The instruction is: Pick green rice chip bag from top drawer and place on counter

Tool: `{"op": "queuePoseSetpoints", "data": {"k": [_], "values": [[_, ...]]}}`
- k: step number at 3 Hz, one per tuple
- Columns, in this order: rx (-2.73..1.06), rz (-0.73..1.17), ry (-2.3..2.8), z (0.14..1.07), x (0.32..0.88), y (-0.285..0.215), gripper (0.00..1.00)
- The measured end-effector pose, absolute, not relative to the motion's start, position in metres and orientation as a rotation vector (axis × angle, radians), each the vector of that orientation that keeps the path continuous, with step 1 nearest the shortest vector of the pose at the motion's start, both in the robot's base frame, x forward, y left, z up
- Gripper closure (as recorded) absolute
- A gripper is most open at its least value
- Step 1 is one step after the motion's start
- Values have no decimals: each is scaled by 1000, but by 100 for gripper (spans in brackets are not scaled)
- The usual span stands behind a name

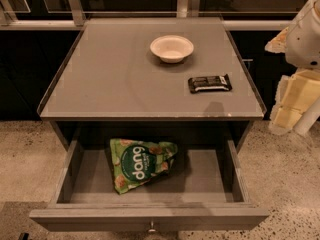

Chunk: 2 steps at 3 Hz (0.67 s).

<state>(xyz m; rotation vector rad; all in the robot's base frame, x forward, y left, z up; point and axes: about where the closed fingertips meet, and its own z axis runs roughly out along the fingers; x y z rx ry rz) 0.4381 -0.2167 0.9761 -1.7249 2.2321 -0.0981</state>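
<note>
The green rice chip bag (140, 163) lies flat in the open top drawer (150, 217), left of its middle, with the "dang" lettering facing up. The drawer is pulled out below the counter (115, 79), its knob at the bottom edge of the camera view. My gripper (290, 104) is at the far right edge, beside and to the right of the counter, well away from the bag and higher than the drawer. It holds nothing that I can see. Part of the white arm shows above it.
A white bowl (171, 48) stands on the counter toward the back. A black candy bar wrapper (209, 83) lies on the counter at the right front. Speckled floor surrounds the cabinet. Dark cabinets and metal rails run behind.
</note>
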Motion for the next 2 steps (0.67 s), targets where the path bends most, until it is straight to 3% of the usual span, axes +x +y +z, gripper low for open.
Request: {"op": "queuePoseSetpoints", "data": {"k": [2], "values": [[-1688,-37,2226,958,435,-223,0]]}}
